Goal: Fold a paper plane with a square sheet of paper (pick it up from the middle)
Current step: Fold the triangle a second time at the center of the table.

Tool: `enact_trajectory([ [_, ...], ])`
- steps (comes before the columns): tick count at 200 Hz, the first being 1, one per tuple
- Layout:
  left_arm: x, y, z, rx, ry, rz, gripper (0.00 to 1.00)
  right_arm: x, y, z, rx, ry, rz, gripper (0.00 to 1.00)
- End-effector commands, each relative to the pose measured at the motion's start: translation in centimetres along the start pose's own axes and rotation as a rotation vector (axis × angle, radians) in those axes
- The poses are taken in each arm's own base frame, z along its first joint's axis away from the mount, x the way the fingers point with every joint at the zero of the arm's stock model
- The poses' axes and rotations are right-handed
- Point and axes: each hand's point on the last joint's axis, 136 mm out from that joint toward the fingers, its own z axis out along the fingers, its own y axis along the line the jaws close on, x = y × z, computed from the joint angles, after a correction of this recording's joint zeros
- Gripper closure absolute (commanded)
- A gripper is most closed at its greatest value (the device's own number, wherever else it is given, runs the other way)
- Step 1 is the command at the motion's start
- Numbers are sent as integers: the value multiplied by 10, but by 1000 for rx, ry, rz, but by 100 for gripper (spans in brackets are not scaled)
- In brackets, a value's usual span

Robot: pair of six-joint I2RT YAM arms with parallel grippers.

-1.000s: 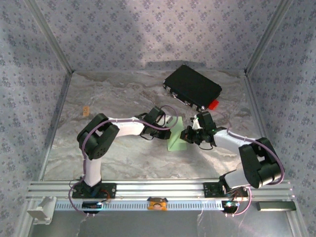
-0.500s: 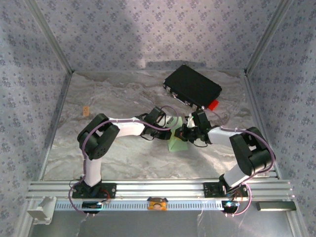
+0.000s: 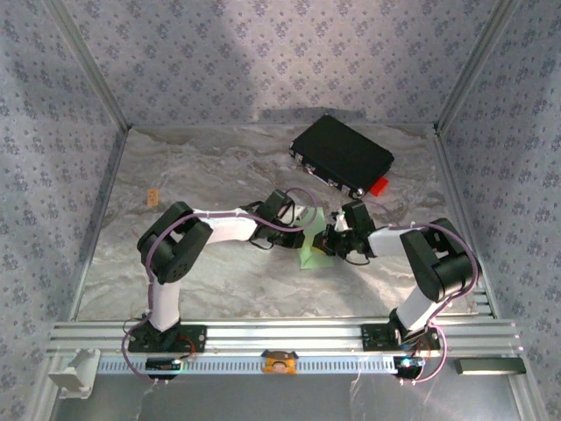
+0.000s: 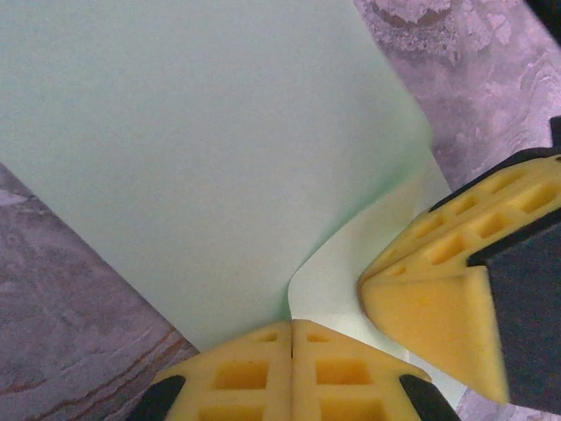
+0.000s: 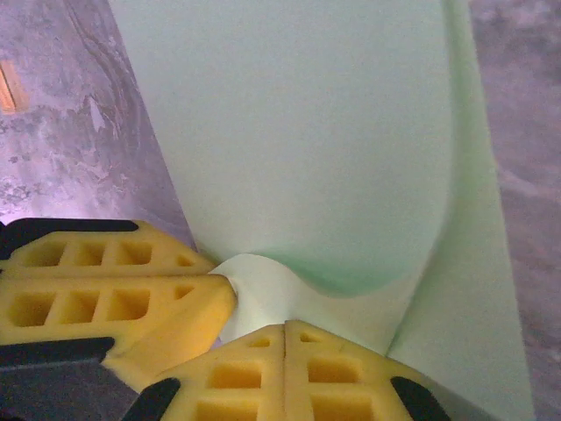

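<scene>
1. Nearest me, the metal rail (image 3: 280, 338) carries both arm bases, well to the near side of the black case (image 3: 342, 156).
2. Further in, the left gripper (image 4: 292, 338) reaches over from the case's near left. Its yellow pads are pressed together, with a curled edge of the square sheet of paper (image 3: 312, 253) nipped in the seam between them.
3. And here's the right gripper (image 5: 285, 344), coming in from the case's near right. Its pads are closed too, pinching the same sheet where it bulges into a soft curve.
4. The two grippers are nose to nose; each wrist camera catches the other's yellow finger just beside its own.
5. The paper is pale green and plain, folded narrower than a square, and held between the grippers just on the near side of the case. Whether its lower end rests on the marbled table (image 3: 245, 281) I cannot tell.
6. Further off, the black case lies slantwise on the table, apart from the paper.
7. A small red tab (image 3: 379, 185) pokes out at the case's near right corner.
8. Well off to the case's left, a little tan piece (image 3: 152, 195) lies alone on the table.
</scene>
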Motion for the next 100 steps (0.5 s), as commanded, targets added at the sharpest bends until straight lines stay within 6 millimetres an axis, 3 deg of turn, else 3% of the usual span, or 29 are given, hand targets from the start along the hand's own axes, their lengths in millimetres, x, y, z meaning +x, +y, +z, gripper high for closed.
enact_trajectory([
  [1, 15, 10, 7, -23, 55, -12, 100, 4, -19, 2, 38, -6, 41, 100],
  [19, 16, 11, 7, -24, 57, -14, 100, 2, -15, 2, 15, -7, 47, 100],
  [64, 14, 12, 7, -26, 57, -12, 100, -22, 18, -13, -20, -48, -20, 100],
  [100, 14, 11, 6, -27, 58, -12, 100, -28, 1, -8, 27, -43, -1, 100],
])
